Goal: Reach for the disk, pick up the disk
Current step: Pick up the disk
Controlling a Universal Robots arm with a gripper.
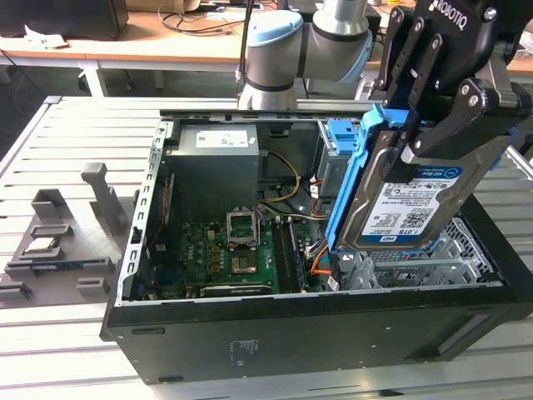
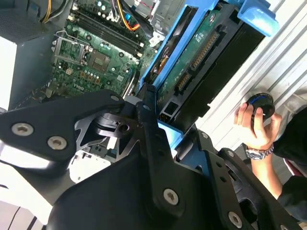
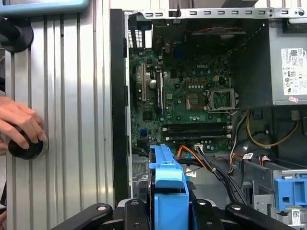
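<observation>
The disk is a silver-grey hard drive with a white-and-blue label, framed by a blue bracket. It hangs tilted on edge above the right end of the open computer case. My black gripper comes down from the upper right and is shut on the disk's upper part. In the second wrist view the disk's green circuit-board underside runs away from the gripper. In the first wrist view the blue bracket edge sits between the fingers.
Inside the case lie the motherboard, a grey power supply, cables and a metal drive cage. A grey fixture holding a processor chip stands at the exterior view's left. A person's hand rests on a black knob on the slatted table.
</observation>
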